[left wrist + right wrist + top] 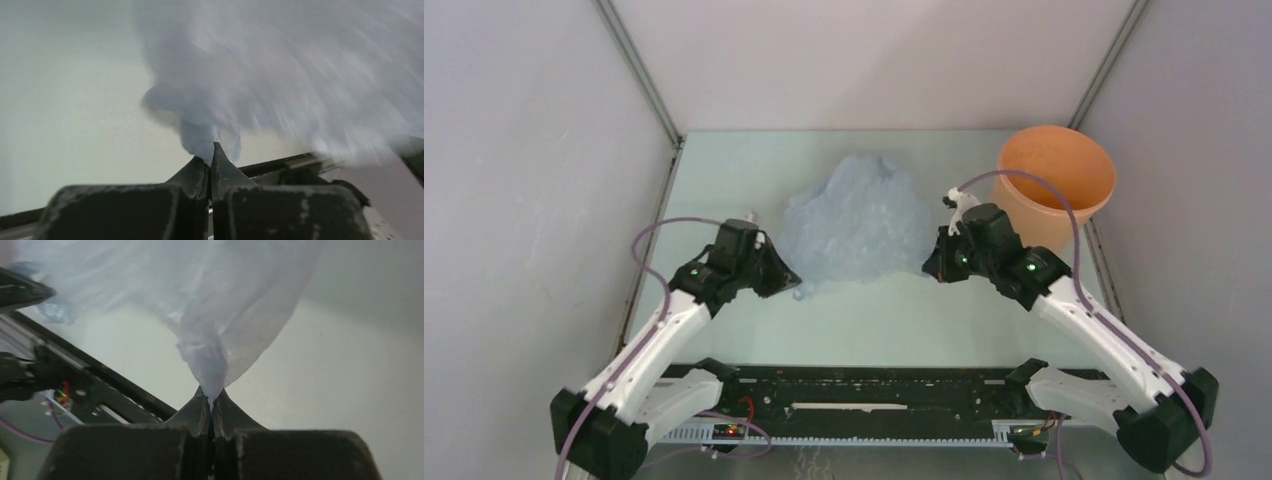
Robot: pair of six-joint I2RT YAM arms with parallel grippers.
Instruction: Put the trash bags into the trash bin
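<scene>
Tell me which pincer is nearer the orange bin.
Right. The right pincer pinches the bag at its edge on the bin side. The left pincer pinches the opposite edge, with the whole bag between it and the bin.

Trash bag [859, 220], pale blue-grey translucent film, wrinkled, spread as a crumpled mound, both near corners pinched to points, trash bin [1036, 222], terracotta-orange, round, upright, mouth open, right of bag, not touching.

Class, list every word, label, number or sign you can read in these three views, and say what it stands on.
No text can be read.
The trash bag and the trash bin show no print.
Any marking on the circuit board at the near edge is too small to read.
</scene>
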